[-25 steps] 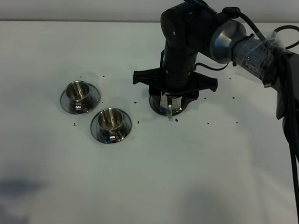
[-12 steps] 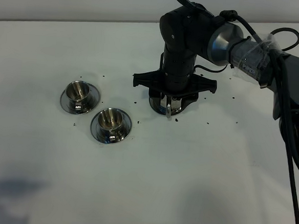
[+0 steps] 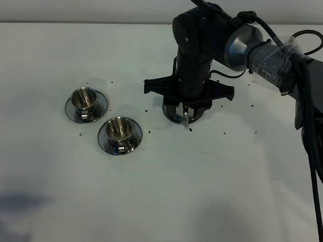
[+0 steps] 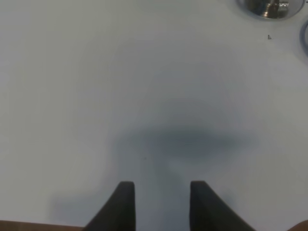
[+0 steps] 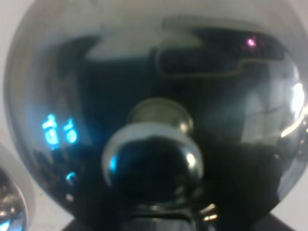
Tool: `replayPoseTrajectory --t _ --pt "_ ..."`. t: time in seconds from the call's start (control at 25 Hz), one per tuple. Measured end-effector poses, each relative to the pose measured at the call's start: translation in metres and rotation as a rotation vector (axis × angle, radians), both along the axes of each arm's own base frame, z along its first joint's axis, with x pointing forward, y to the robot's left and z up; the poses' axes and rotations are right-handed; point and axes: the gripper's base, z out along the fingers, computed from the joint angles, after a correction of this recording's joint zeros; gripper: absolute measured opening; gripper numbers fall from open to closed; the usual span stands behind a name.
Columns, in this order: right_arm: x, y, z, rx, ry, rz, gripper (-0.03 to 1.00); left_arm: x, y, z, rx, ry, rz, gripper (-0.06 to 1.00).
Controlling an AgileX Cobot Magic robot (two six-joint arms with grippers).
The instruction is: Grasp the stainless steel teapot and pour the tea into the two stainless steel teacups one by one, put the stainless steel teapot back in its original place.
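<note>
Stainless steel teapot (image 5: 154, 91) | directly under right tool (image 3: 185, 109), loop handle (image 3: 182, 121) toward counter (image 3: 200, 201) front | right arm nearer | grip: cannot tell whether clenched

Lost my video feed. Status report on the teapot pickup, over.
Left gripper open over table. Right gripper low over teapot, grip unconfirmed. Teacups stand apart, nothing blocking.

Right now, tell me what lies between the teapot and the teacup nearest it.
In the exterior high view, only bare table with a few dark specks lies between the teapot and the nearer teacup.
</note>
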Motion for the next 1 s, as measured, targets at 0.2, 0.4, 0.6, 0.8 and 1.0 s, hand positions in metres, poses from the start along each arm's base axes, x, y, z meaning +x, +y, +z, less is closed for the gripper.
replayPoseTrajectory --t 0.2,0.4,0.6,0.8,1.0 --pt "0.0001 0.0 0.0 0.001 -0.001 0.0 0.26 0.0 0.0 0.0 0.0 0.0 0.0 0.33" --pt "0.0001 0.0 0.0 0.0 -0.001 0.001 0.2 0.0 0.0 0.0 0.0 0.0 0.0 0.33" --pt "0.0005 -0.0004 0.0 -0.006 -0.006 0.006 0.2 0.0 0.0 0.0 0.0 0.0 0.0 0.33" --pt "0.0005 -0.0013 0.0 -0.016 -0.008 0.021 0.2 0.0 0.0 0.0 0.0 0.0 0.0 0.33" --pt "0.0012 -0.0041 -0.0001 -0.052 -0.016 0.053 0.2 0.0 0.0 0.0 0.0 0.0 0.0 0.33"
